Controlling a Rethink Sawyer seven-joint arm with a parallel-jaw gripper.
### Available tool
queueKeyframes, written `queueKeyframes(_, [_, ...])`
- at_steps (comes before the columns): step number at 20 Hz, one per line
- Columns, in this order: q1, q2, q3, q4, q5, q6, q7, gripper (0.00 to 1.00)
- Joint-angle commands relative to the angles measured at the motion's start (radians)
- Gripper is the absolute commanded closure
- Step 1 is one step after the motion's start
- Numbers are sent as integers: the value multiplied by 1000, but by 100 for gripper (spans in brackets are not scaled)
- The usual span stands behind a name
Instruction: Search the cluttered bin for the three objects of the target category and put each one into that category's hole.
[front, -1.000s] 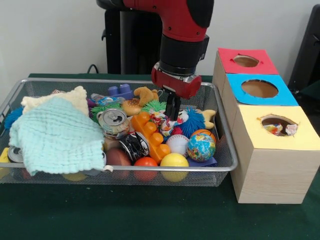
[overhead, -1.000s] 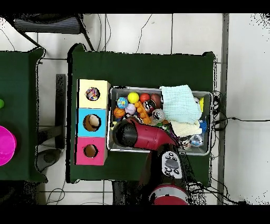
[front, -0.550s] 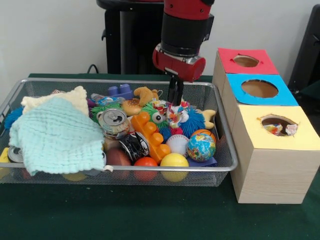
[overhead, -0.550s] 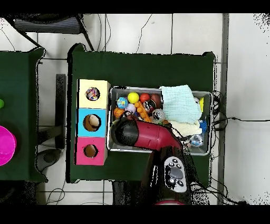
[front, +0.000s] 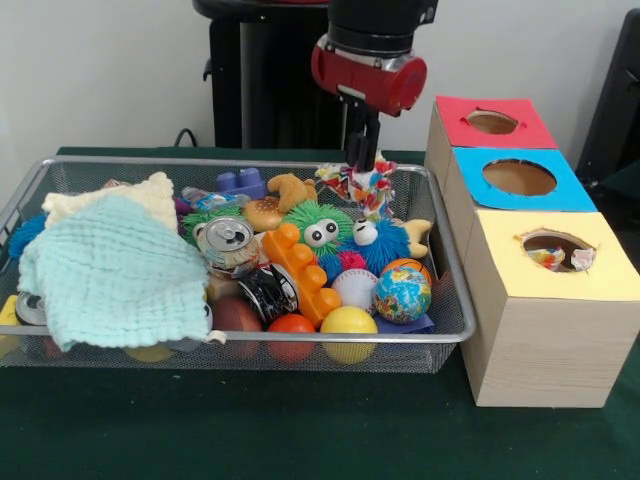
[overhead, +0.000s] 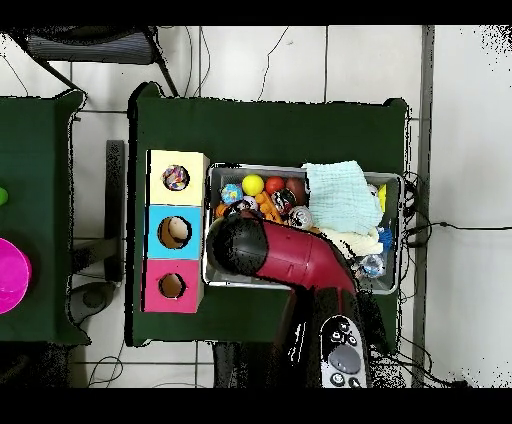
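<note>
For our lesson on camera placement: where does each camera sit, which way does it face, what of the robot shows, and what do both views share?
Front view: across the table, angled downward, facing the wire bin; the arm has risen, gripper shut on a multicoloured toy.
Overhead view: above, looking straight down; the red arm covers part of the bin.
Shared: bin, mint cloth, yellow box, blue box, red box.

Wire-mesh metal bin (front: 440, 300), knitted cloth (front: 110, 275)
</note>
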Motion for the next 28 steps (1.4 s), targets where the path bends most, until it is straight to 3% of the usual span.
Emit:
queueKeyframes(1, [23,-7,80,-56,79,23,155,100])
queueKeyframes(9, [107,25,53,-174,147,25,210,100])
queueKeyframes(16, [175,120,2,-364,180,115,230,100])
queueKeyframes(22, [186,156,10,-394,219,111,220,100])
queueKeyframes(28, [211,200,5,-364,245,129,224,100])
